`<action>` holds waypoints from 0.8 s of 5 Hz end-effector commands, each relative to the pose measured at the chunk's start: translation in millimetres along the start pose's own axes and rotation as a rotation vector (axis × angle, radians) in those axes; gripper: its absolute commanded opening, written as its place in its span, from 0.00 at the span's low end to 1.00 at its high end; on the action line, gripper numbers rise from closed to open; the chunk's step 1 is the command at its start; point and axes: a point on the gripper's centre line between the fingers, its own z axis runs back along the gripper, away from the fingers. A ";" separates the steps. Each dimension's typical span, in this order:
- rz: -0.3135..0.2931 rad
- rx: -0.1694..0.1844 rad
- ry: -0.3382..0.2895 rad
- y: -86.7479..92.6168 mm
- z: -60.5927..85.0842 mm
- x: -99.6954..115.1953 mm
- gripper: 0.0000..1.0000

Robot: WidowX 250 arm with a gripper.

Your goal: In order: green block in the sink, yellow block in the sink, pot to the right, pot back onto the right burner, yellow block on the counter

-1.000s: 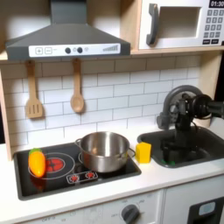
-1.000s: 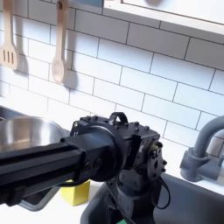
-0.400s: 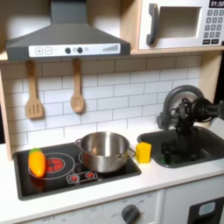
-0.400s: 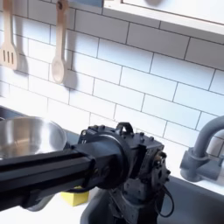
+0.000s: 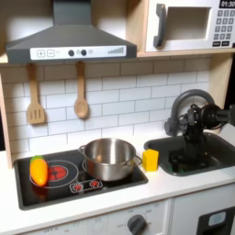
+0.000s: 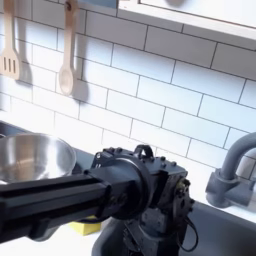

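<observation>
gripper (image 5: 191, 147) hangs low over the sink (image 5: 216, 162), jaws hidden so can't tell their state; yellow block (image 5: 151, 160) sits on the counter (image 5: 138, 195) beside the pot (image 5: 109, 158).

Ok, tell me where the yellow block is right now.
In the first exterior view the yellow block stands on the counter, between the pot to its left and the sink to its right.

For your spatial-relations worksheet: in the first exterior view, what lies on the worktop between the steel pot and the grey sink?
In the first exterior view, the yellow block stands on the counter between the pot and the sink.
</observation>
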 end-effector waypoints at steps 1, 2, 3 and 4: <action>0.014 0.016 -0.008 5.8 -1.2 -2.1 0.15; 0.040 0.019 -0.024 11.1 1.7 -4.0 0.00; 0.034 0.024 -0.021 15.5 3.2 -7.4 0.00; 0.026 0.027 -0.030 17.0 7.4 -5.8 0.00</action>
